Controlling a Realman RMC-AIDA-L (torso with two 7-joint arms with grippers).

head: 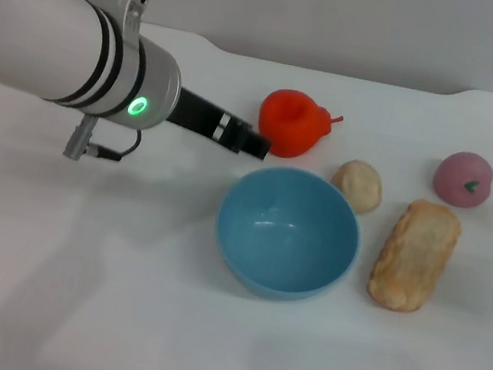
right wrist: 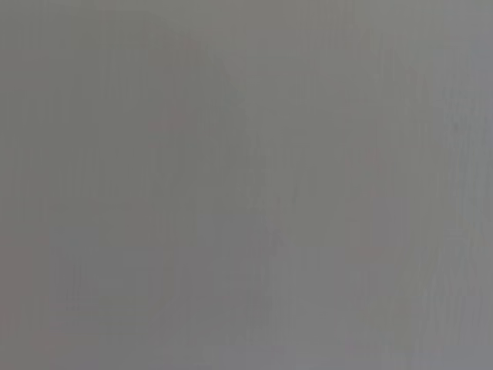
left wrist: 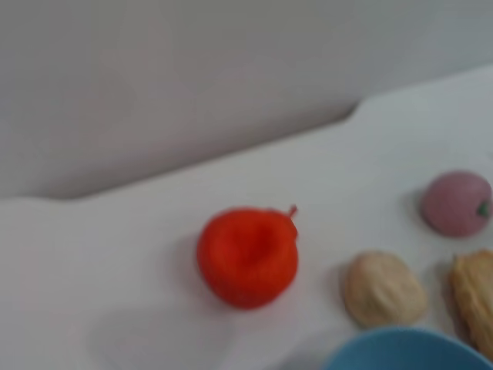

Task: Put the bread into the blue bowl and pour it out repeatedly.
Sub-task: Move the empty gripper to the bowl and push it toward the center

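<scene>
A white table (head: 68, 307) fills the view, meeting a plain grey wall (head: 366, 21) at twelve o'clock under soft, even light.

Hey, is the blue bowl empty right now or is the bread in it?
Empty. The blue bowl stands upright showing only its bare inside, and the bread lies on the table beside it.

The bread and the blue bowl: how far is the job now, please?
Nothing looks done in this cycle: the blue bowl is empty and upright, and the bread lies on the table beside it, on the robot's right. In hand: the left gripper is above the table behind the bowl, near the red-orange toy, holding nothing. Left: grasp the bread, put it in, pour it out.
</scene>
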